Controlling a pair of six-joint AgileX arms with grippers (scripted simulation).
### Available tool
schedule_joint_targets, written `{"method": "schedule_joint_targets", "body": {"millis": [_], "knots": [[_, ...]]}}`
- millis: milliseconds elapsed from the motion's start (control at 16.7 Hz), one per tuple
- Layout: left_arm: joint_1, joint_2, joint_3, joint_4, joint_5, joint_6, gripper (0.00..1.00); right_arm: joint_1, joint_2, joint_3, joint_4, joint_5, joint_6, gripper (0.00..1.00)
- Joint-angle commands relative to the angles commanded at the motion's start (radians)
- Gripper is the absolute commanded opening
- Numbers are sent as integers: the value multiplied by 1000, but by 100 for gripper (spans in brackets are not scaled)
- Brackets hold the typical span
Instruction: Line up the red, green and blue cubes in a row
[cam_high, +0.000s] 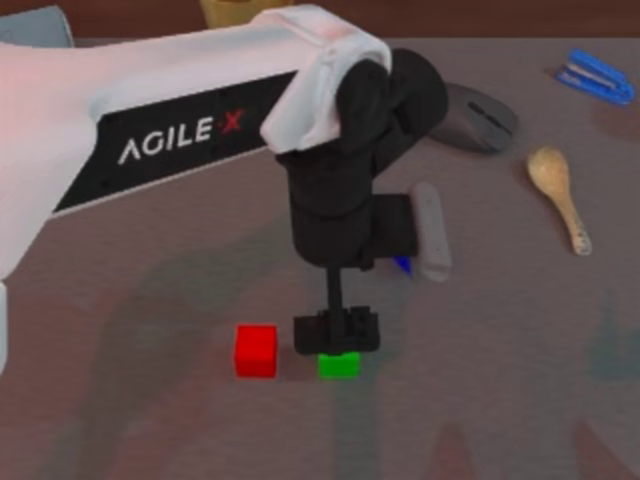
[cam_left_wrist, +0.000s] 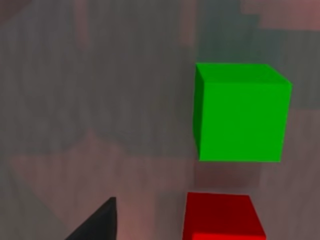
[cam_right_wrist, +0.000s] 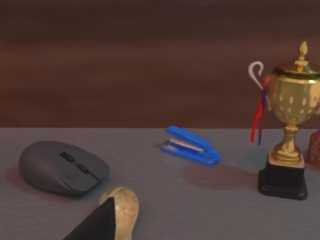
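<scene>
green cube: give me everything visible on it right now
The green cube is a small, plain, solid bright green block with flat unmarked faces and sharp edges. It sits flat on the table, to the right of the red cube with a gap between. The left gripper hangs directly over it, hiding part of it from above; contact can't be confirmed.

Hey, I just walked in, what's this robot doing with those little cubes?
The left arm reaches over the table, its left gripper right above the green cube, which sits just right of the red cube. Only a sliver of the blue cube shows behind the arm, so it is not in the row yet. The right arm is out of the top view, its wrist camera facing a computer mouse and a stapler.
</scene>
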Motion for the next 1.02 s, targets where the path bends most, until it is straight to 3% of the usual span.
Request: {"method": "schedule_joint_targets", "body": {"millis": [180,420,660,1020], "knots": [[0,-5,-10,9,-1,-4,100,4,10,10,-7,-1,-1,100],[66,-129,-120,87,-7,-58,100,47,149,151,-100,-5,-8,100],[180,-381,-338,232,-14,-155,100,119,452,445,-281,-5,-24,100],[388,-901,-775,519,-21,-344,100,255,1128,1023,-650,2,-62,100]]}}
